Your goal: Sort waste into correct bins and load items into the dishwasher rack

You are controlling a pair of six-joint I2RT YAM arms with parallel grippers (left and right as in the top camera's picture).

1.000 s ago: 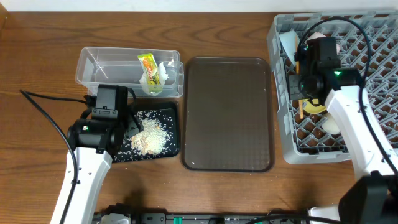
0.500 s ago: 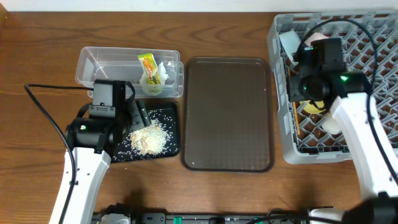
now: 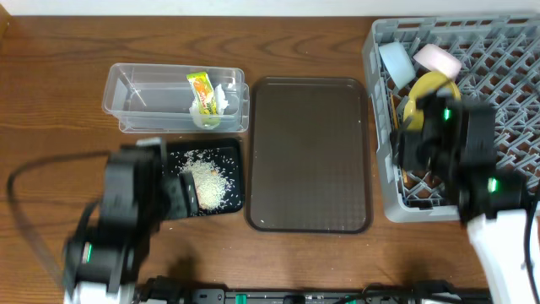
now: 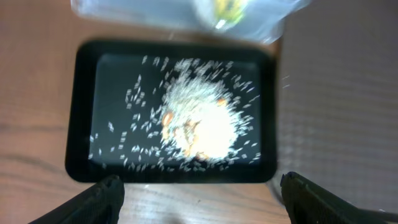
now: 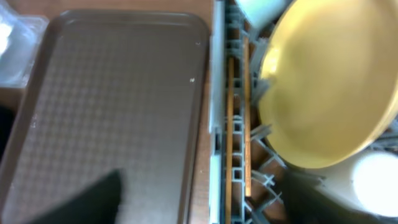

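Both arms are blurred in the overhead view. My left gripper (image 4: 199,200) is open and empty, over the black bin (image 4: 81,112), which holds the heap of rice scraps (image 4: 202,124). The clear bin (image 3: 143,95) behind it holds the snack wrapper (image 3: 199,87) and crumpled paper (image 3: 223,100). My right gripper (image 5: 205,199) is open over the left wall of the dishwasher rack (image 5: 215,93). The chopsticks (image 5: 231,124) lie inside that wall, free of the fingers. The yellow plate (image 5: 329,87), a light blue bowl (image 3: 392,59) and a white bowl (image 3: 437,59) stand in the rack (image 3: 506,93).
The large brown tray (image 3: 310,152) lies between the bins and the rack, with nothing on it. A white rounded dish (image 5: 376,183) sits in the rack near the plate. My right arm (image 3: 498,219) reaches in from the front right.
My right gripper has opened, let go of the chopsticks in the rack and drawn back toward the front. The left arm has also risen a little over the black bin.
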